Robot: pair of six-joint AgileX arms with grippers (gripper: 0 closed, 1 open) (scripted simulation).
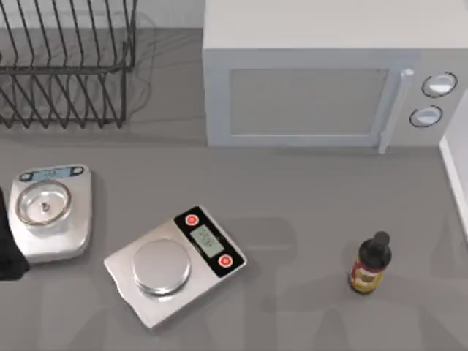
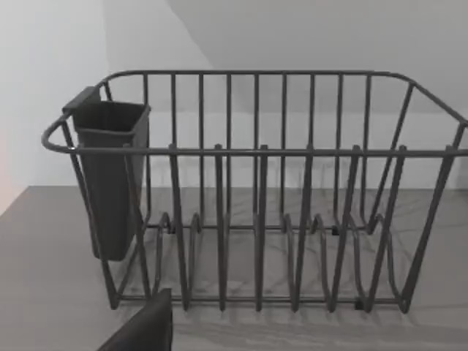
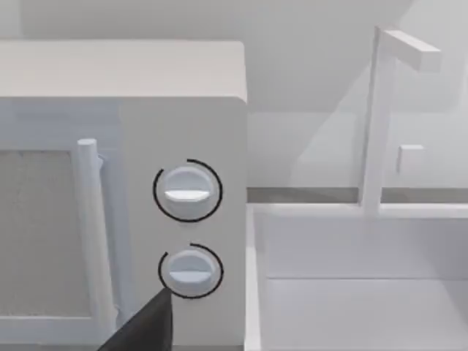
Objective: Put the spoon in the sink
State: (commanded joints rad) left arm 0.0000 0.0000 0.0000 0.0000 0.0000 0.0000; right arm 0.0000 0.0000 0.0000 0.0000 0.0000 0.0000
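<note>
Two scales nearest you on the bench [image 1: 307, 212], one [image 1: 174, 263] tilted, one [image 1: 50, 210] at left, bottle [image 1: 370, 264] at right, then microwave [image 3: 183, 219] beside the sink [image 3: 365, 292], dish rack [image 2: 256, 190] far left, tool state untellable.

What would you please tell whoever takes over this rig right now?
Left gripper sits at the table's left edge, facing the dish rack.
Right gripper faces the microwave, with the sink beside it at the table's right.
I cannot place the spoon; the visible part of the sink holds nothing.
Left to do: find the spoon, grasp it and put it in the sink.
</note>
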